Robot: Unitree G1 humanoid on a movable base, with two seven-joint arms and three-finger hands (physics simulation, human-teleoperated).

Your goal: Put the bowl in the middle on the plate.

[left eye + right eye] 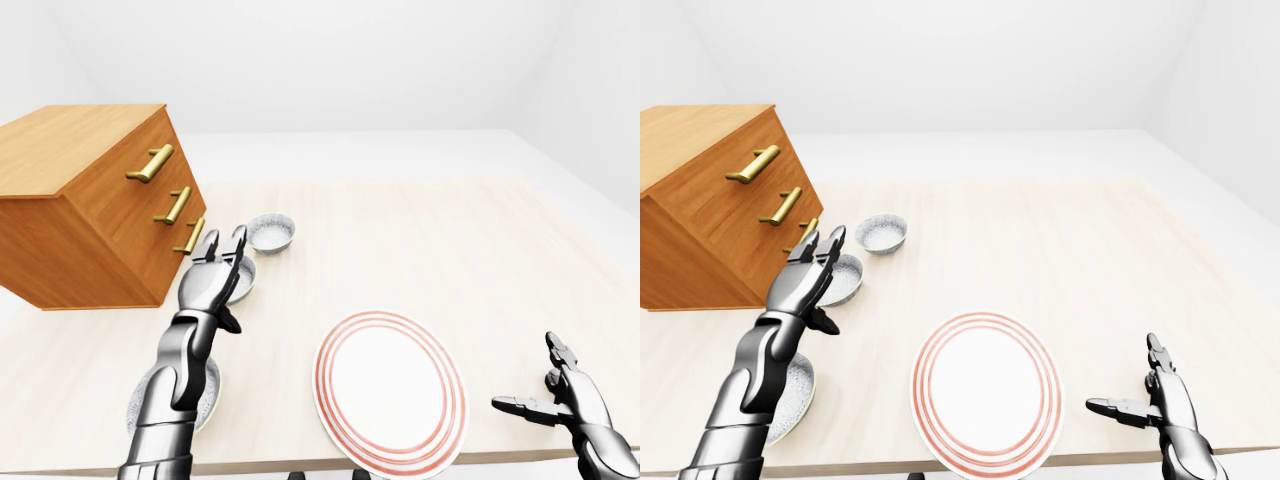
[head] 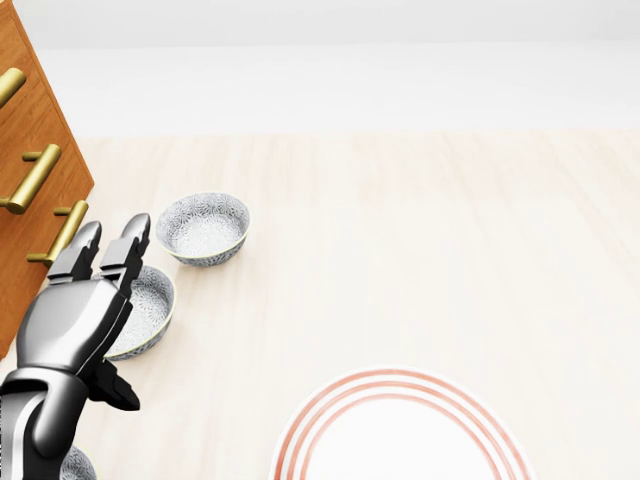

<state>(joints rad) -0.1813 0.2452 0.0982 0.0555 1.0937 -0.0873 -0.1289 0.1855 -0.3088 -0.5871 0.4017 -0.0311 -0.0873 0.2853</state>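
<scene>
My left hand [image 2: 75,320] is released, its fingers [image 2: 128,240] stretched out straight and the thumb sticking off toward the lower right; it grasps nothing. In the head view it hangs over the left part of the middle bowl [image 2: 150,300], fingertips pointing toward the top of the frame. I cannot tell whether it touches the rim. My right hand [image 1: 1160,405] is also spread open and holds nothing, low at the right of the right-eye view, by the lower edge of the surface [image 1: 420,240].

The middle bowl sits at the left of the surface, just beside the drawers [image 1: 80,200], whose brass handles [image 1: 150,163] face it. The far bowl [image 2: 203,228] stands near it toward the upper right, apart from it. The near bowl [image 1: 795,395] lies toward the bottom left, partly hidden under my left forearm. The plate [image 1: 985,385], white with red rings, lies at the bottom centre, well apart from the middle bowl, with bare surface between them. Each bowl shows only its grey patterned inside, and the plate its white middle.
</scene>
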